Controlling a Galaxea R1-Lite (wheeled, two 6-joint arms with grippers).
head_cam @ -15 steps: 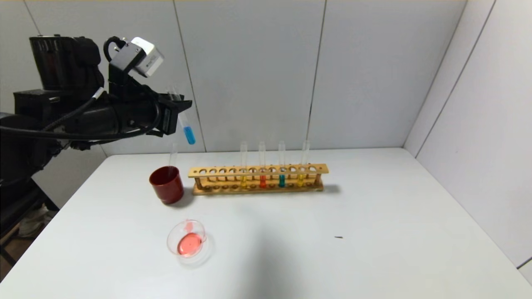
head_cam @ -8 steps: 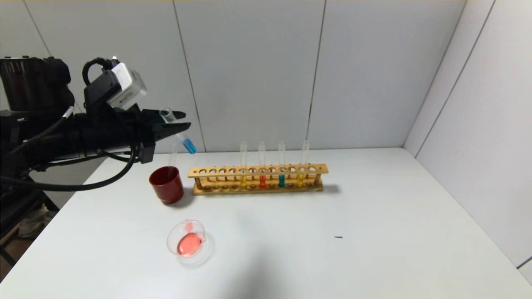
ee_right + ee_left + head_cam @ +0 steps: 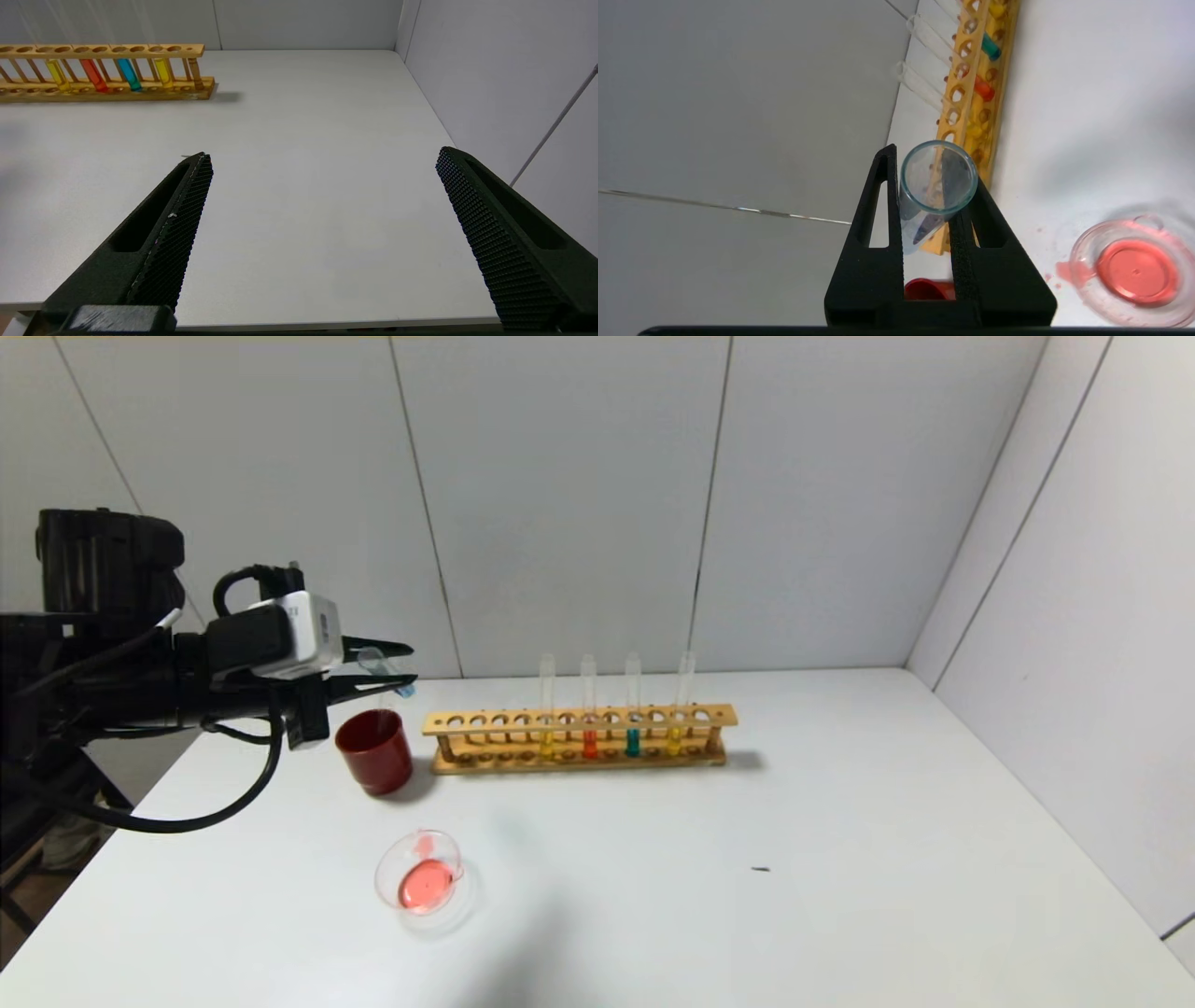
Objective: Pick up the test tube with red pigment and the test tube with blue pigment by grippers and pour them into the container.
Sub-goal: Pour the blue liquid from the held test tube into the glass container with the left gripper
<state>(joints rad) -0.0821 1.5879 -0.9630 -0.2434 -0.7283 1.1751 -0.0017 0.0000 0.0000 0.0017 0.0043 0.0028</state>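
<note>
The left hand (image 3: 397,667) sits above the dark red cup (image 3: 374,750) at the back left of the desk (image 3: 840,821), fingers pinched tight on the test tube with blue pigment (image 3: 385,670). From the head view that tube is mostly swallowed by the fingers, so you only get its open mouth and a tiny blue tip poking out toward the rack. The left wrist view looks straight down the tube's mouth (image 3: 938,177), and the liquid inside is hard to make out there. The wooden rack (image 3: 579,739) stands just beside the cup with 4 tubes in it: 2 yellow ones at the ends of the row, the test tube with red pigment (image 3: 589,709) and another teal-blue tube (image 3: 633,707) between them. The container (image 3: 422,877) is nearer the front, well apart from the cup, with a pink-red pool in it and a few pink splashes beside it in the left wrist view (image 3: 1134,273). The right hand (image 3: 322,172) only shows in its own wrist view, hanging wide open with nothing in it over bare desk, its arm cut off from the head view. There's a tiny dark speck (image 3: 761,870) on the desk that I can't identify.
</note>
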